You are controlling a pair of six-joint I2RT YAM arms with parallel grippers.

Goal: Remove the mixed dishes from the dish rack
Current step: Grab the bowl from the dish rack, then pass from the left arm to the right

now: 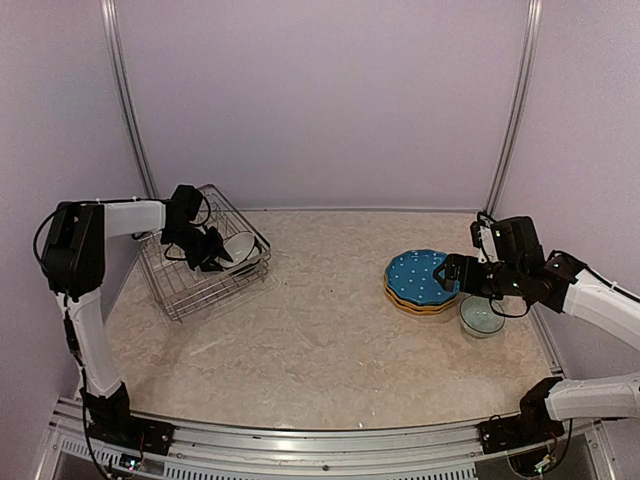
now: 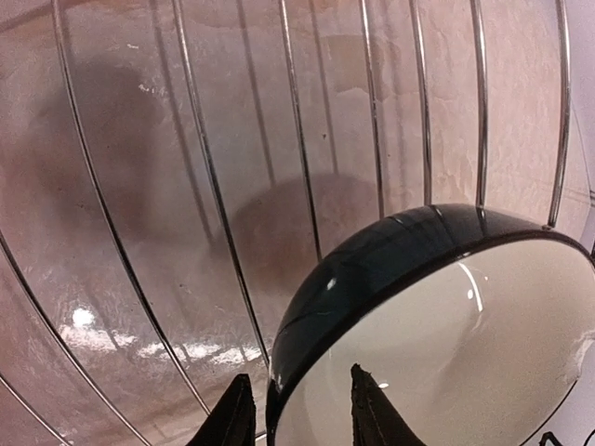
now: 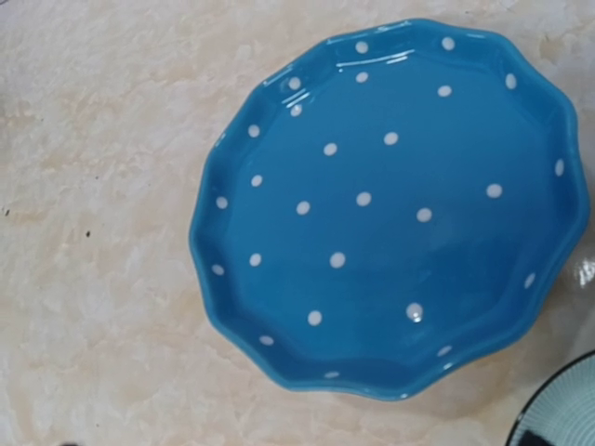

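The silver wire dish rack (image 1: 190, 285) stands at the left. One small white bowl with a dark band (image 1: 241, 245) leans on its side in it. My left gripper (image 1: 214, 250) is inside the rack. In the left wrist view the gripper (image 2: 297, 379) is open, with one finger outside the bowl's (image 2: 446, 344) rim and one inside. The blue white-dotted plate (image 1: 418, 272) tops the orange-yellow plates (image 1: 415, 307) at the right. My right gripper (image 1: 452, 273) hovers open over its right edge. The plate (image 3: 390, 204) takes up about half of the right wrist view, where the fingertips just show at the bottom edge. No mug is visible.
Another small dark-rimmed bowl (image 1: 482, 317) sits on the table just right of the plate stack, and its edge shows in the right wrist view (image 3: 562, 409). The rack wires (image 2: 195, 139) surround the left gripper. Walls close in the back and sides.
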